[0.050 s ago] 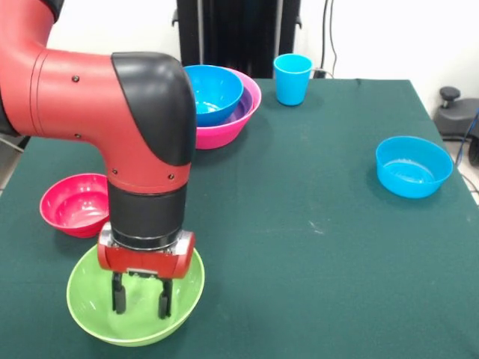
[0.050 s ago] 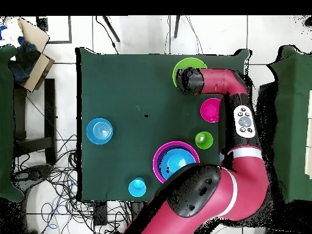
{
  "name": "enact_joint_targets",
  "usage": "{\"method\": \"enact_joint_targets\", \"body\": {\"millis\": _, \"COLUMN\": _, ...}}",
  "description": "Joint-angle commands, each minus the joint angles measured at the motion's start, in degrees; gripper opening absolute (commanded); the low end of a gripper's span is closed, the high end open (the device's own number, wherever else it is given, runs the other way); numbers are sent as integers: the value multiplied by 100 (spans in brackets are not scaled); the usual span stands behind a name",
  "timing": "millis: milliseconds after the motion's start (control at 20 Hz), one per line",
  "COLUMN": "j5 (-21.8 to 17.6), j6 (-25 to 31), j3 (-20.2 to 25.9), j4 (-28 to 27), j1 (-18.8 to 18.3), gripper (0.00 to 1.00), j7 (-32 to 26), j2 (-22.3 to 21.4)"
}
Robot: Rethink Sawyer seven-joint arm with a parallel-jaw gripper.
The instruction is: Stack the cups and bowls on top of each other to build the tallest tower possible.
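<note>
My jaws hang inside the light green bowl [image 1: 135,303], spread apart, with both fingers [image 1: 118,293] pointing down toward the bowl's floor and nothing pinched between them. I cannot tell whether the tips touch the bowl's bottom. That bowl sits upright on the worktop [image 1: 299,224] at its near edge in the front view; from overhead only part of its rim [image 2: 186,67] shows past my wrist.

Just beside it, toward the far side in the front view, stands the smaller red-pink bowl [image 1: 75,203], upright and empty; the 2 bowls are close, and my arm hides whether their rims touch. Overhead, the same bowl [image 2: 210,109] lies partly under my arm [image 2: 234,85].

The start of the tower stands well apart from me: the large pink bowl [image 1: 232,120] holds the purple bowl [image 1: 243,111], of which only a rim sliver shows, and the blue bowl [image 1: 213,93] nests on top. From overhead these 3 read as rings [image 2: 175,159].

A blue cup [image 1: 292,78] stands upright alone, near the pink bowl but apart from it. The light blue bowl [image 1: 413,166] sits by itself, well away from everything else.

Overhead, a green cup [image 2: 204,140] stands between the red-pink bowl and the nested pile; the front view does not show it, since my arm [image 1: 112,105] covers that part of the worktop.
</note>
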Motion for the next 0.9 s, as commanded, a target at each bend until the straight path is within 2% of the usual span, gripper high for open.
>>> {"method": "enact_joint_targets", "body": {"millis": 50, "j5": -31, "j6": 304, "j3": 47, "j4": 873, "j1": 35, "gripper": 100, "j7": -1101, "j2": -709}}
{"method": "enact_joint_targets", "body": {"millis": 300, "j5": 101, "j6": 684, "j3": 66, "j4": 1045, "j1": 116, "gripper": 100, "j7": -1092, "j2": -1168}}
{"method": "enact_joint_targets", "body": {"millis": 650, "j5": 148, "j6": 862, "j3": 93, "j4": 997, "j1": 215, "gripper": 100, "j7": -1078, "j2": -1331}}
{"method": "enact_joint_targets", "body": {"millis": 900, "j5": 187, "j6": 965, "j3": 82, "j4": 797, "j1": 371, "gripper": 100, "j7": -982, "j2": -1266}}
